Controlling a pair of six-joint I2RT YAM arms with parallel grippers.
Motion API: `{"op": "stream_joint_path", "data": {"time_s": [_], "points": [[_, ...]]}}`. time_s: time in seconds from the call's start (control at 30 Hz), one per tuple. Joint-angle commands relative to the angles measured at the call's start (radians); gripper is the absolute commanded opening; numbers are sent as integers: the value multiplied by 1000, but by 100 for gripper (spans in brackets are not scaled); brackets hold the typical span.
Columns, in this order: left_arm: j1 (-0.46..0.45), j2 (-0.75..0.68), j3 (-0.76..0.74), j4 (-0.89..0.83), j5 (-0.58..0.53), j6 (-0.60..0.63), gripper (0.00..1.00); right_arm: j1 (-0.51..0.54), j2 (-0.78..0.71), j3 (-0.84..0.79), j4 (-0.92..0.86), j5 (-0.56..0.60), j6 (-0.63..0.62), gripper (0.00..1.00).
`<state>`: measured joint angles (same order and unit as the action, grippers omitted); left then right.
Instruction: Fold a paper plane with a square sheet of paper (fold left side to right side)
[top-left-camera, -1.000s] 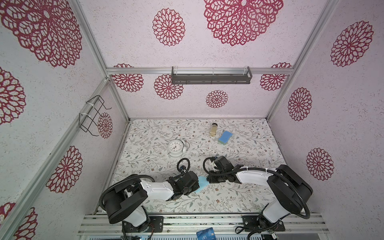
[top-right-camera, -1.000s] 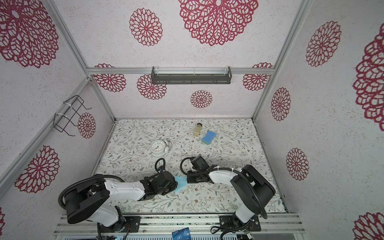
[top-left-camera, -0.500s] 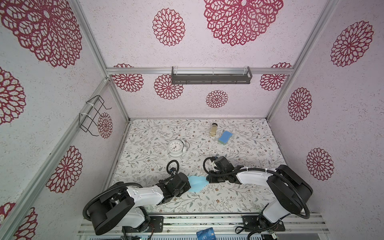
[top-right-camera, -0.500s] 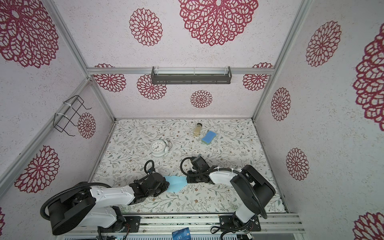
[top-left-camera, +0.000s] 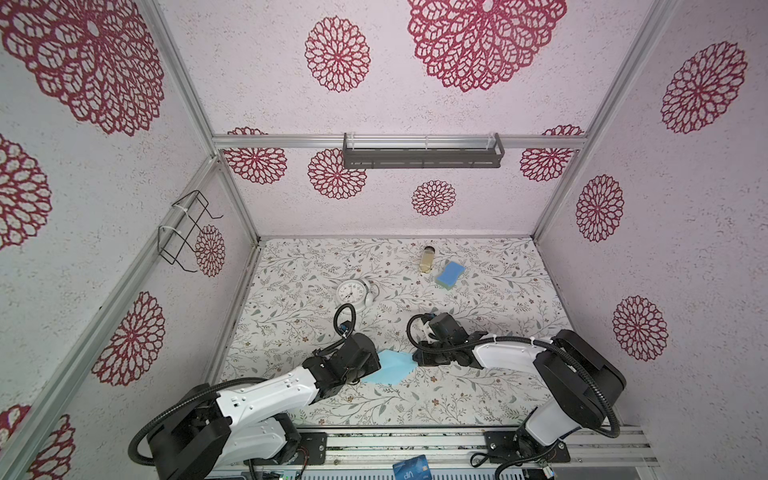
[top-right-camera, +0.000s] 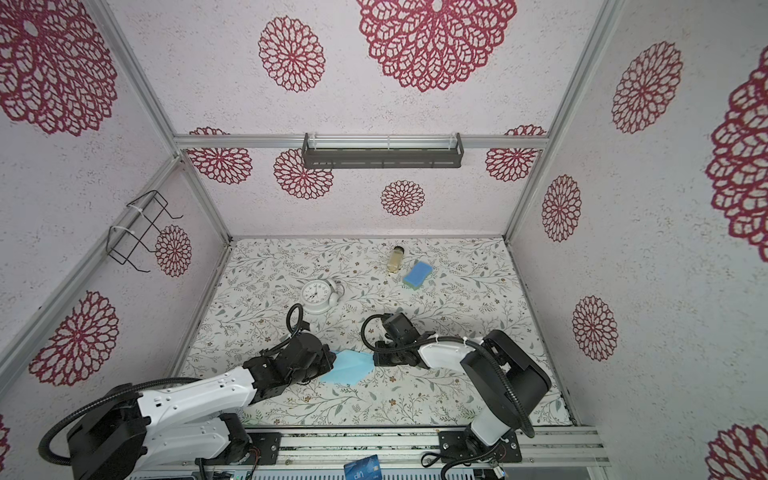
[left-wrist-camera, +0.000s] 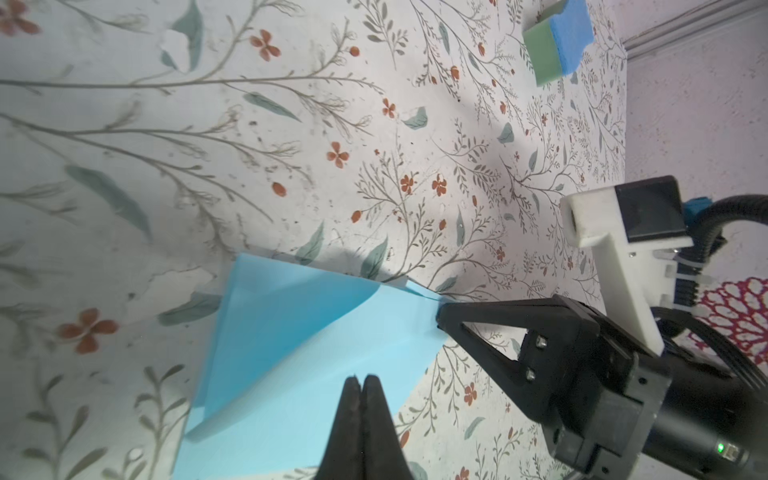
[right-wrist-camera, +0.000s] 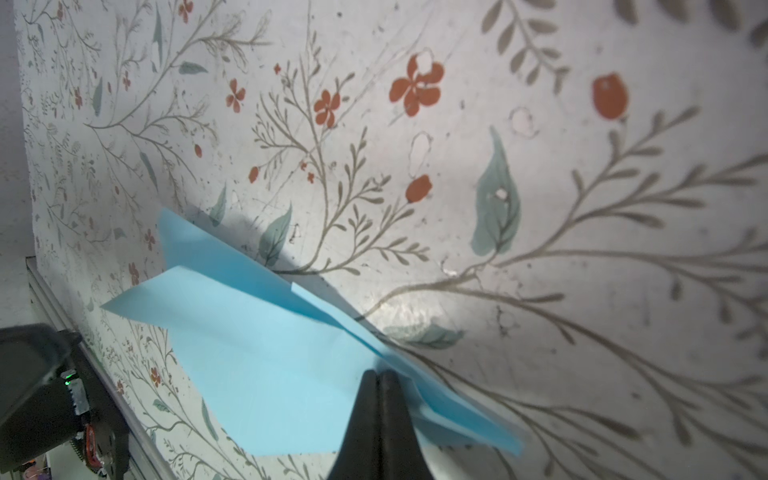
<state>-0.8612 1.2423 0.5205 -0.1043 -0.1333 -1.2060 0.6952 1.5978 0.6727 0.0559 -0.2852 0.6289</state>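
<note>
Jaws of left gripper and right gripper are pinched shut, left tips raised over and right tips resting on the part-folded blue paper in front of the white clock.

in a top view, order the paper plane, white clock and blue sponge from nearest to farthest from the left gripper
1. paper plane: at the tips of the left gripper, front centre of the table.
2. white clock: behind the gripper, mid table.
3. blue sponge: far back, off to the right.
</note>
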Motion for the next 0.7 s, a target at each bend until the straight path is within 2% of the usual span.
{"op": "stream_joint_path", "data": {"time_s": [0.0, 0.17, 0.33, 0.5, 0.67], "points": [[-9, 110, 55, 73, 46, 58, 0, 3, 34, -43, -99, 52, 12, 0], [-41, 305, 187, 131, 100, 107, 0, 3, 34, -49, -95, 50, 16, 0], [-54, 420, 255, 160, 121, 116, 0, 3, 40, -55, -85, 46, 22, 0], [-54, 472, 243, 197, 138, 97, 0, 3, 44, -58, -82, 46, 23, 0], [-53, 451, 176, 229, 120, 71, 0, 3, 45, -58, -83, 47, 24, 0]]}}
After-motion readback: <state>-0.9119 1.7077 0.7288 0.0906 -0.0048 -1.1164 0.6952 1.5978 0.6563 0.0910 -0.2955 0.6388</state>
